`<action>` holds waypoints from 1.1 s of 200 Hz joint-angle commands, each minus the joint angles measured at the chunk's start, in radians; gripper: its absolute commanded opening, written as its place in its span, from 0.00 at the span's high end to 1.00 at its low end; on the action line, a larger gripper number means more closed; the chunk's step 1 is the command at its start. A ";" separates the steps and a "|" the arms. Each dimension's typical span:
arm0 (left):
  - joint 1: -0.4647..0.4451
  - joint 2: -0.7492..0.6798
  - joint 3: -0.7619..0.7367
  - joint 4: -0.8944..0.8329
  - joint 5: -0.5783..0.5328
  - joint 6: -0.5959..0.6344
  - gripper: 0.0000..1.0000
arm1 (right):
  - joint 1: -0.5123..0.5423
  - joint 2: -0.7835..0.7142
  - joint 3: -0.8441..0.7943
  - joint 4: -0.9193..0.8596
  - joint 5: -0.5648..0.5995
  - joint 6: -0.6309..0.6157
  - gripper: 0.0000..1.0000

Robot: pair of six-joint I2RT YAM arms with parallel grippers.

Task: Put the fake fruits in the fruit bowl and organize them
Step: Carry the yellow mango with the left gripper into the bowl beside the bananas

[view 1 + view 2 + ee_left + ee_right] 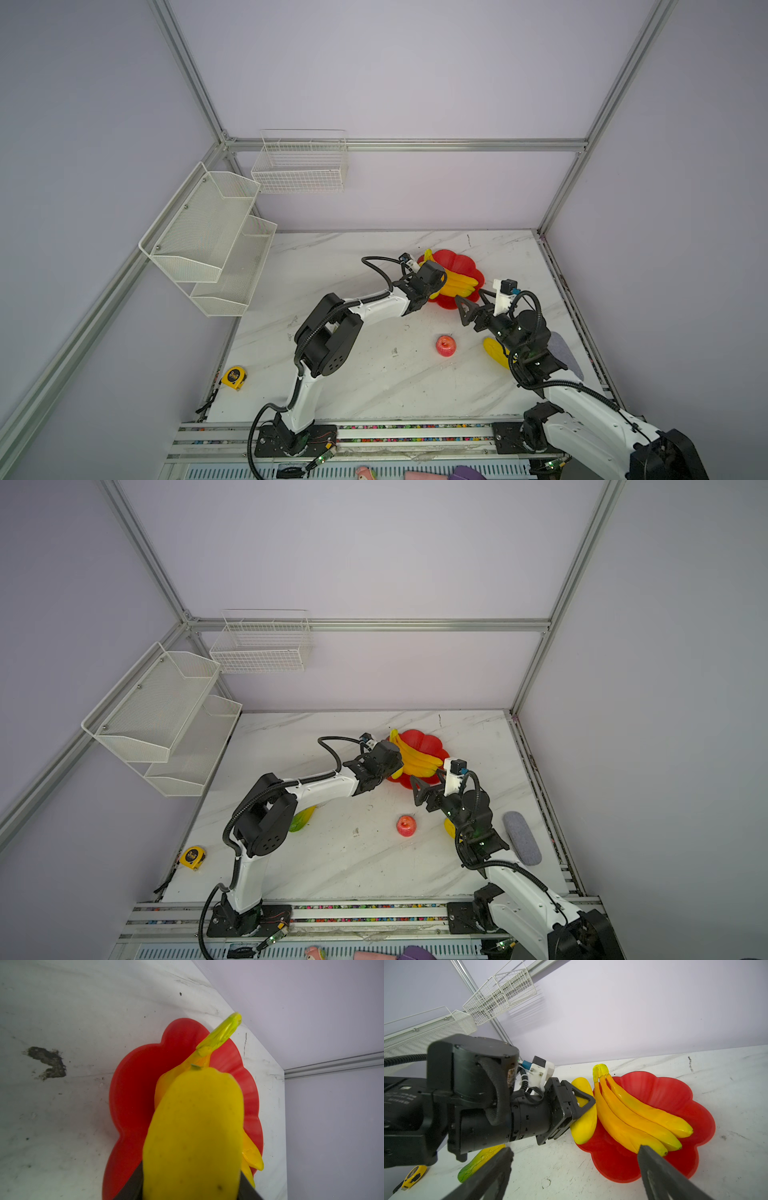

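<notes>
So the left hand (578, 1118) had its jaws clamped across the middle of a yellow mango (193, 1126), holding it right at the edge of the fruit bowl (675, 1093). For the drop, what mattered imo was how that mango lined up with the banana bunch (639, 1120) already lying in the bowl. Its long axis ran roughly the same way as the bananas, tip aimed toward their greenish stem, and it sat just beside them on the side facing the left arm. In the right wrist view it looked to be over the bowl's rim rather than its middle. I couldn't tell if it was actually touching the bowl.

My guess: letting go right there risked the mango sliding off the petal edge onto the worktop (374, 386), so a nudge inward, tight along the bananas, seemed smarter. The open red space was on the far side of the bunch, not this one.

The right hand (471, 301) was wide open with nothing in it, hovering near the bowl's front edge. Not in the bowl yet:
- the red apple (445, 345)
- a second yellow mango (494, 351), under the right arm
- the green-and-yellow mango (302, 818), by the left arm
</notes>
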 commanded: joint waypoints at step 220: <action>0.010 -0.112 -0.106 0.141 0.003 0.159 0.40 | -0.021 -0.046 -0.018 0.022 0.047 0.017 0.03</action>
